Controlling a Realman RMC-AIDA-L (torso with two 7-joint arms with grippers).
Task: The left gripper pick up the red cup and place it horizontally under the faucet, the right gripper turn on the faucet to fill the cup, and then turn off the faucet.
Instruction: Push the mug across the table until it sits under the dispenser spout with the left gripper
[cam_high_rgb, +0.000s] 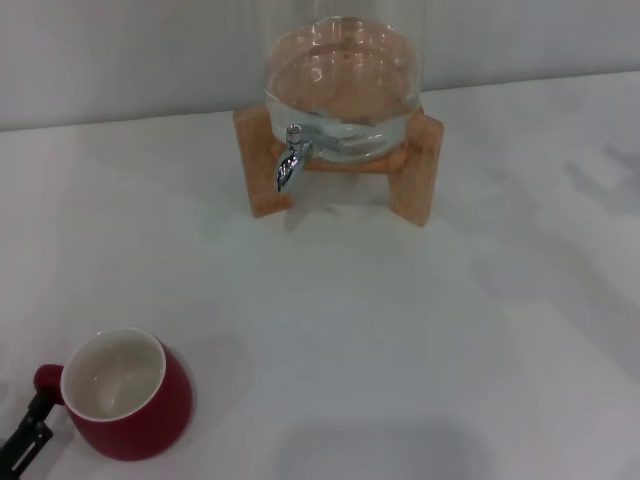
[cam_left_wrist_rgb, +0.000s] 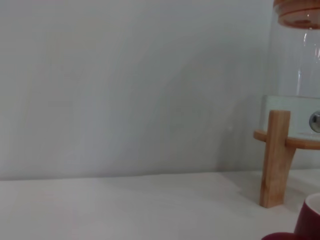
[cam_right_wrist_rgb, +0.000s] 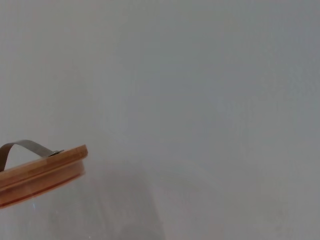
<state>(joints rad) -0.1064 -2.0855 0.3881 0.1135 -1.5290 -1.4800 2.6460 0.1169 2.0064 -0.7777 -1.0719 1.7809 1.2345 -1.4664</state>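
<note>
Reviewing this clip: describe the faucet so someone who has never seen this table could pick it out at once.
At the far side of the white table stands a clear glass jar on a wooden stand. The faucet sticks out low on the jar's front, between the stand's legs. It is the only shiny chrome part, small, with a spout curving downward.

Ahead of me a white desk (cam_high_rgb: 420, 330) fills most of the head view. At upper centre a clear glass jar (cam_high_rgb: 343, 75) rests in a wooden stand (cam_high_rgb: 418, 165) — its wooden lid (cam_right_wrist_rgb: 42, 172) has a metal handle (cam_right_wrist_rgb: 25, 147).
</note>
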